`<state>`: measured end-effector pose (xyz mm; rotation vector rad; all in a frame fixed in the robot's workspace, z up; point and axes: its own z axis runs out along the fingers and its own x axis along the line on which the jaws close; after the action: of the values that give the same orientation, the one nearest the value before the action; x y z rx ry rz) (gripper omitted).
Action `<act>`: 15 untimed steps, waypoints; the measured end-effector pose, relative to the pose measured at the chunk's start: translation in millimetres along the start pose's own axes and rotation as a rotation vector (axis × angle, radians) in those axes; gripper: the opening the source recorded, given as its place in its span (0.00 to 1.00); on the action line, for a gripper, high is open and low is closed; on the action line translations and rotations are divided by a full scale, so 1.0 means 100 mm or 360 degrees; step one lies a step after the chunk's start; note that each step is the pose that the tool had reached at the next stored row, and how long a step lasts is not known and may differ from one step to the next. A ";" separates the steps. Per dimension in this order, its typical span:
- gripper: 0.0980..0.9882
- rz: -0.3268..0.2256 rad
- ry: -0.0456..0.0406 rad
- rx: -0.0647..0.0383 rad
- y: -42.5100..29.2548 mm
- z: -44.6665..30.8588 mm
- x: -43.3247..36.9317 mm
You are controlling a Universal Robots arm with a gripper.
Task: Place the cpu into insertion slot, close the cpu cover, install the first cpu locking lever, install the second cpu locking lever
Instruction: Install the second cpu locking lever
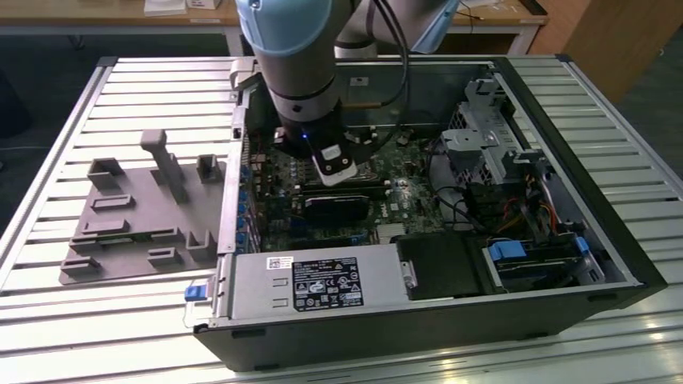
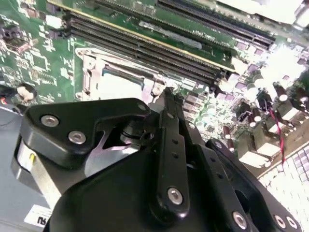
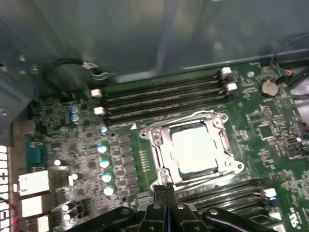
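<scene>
Silvery cpu cover (image 3: pixel 193 147) over cpu (image 3: pixel 195 150)

Silver cpu (image 3: pixel 195 149), green circuit board (image 3: pixel 260 125).

The computer case (image 1: pixel 427 240) lies open on the slatted table (image 1: pixel 64 120), a fixture tray (image 1: pixel 139 216) beside it on the exterior view's left; inside, on the motherboard (image 3: pixel 270 130), the cpu (image 3: pixel 195 147) sits in the insertion slot (image 3: pixel 159 159) under the cpu cover (image 3: pixel 212 116), between memory slots (image 3: pixel 164 96).
</scene>
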<state>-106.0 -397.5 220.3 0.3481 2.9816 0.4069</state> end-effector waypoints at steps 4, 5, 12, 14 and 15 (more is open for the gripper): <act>0.00 0.0001 0.0000 0.0005 0.031 0.021 -0.141; 0.00 0.0001 0.0000 0.0006 0.039 0.026 -0.176; 0.00 0.0001 -0.0006 0.0041 0.091 0.055 -0.342; 0.00 -0.0003 -0.0012 0.0066 0.119 0.063 -0.344; 0.00 -0.0005 -0.0014 0.0078 0.139 0.069 -0.342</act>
<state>-69.1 -391.0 220.3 0.3493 2.9871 0.3313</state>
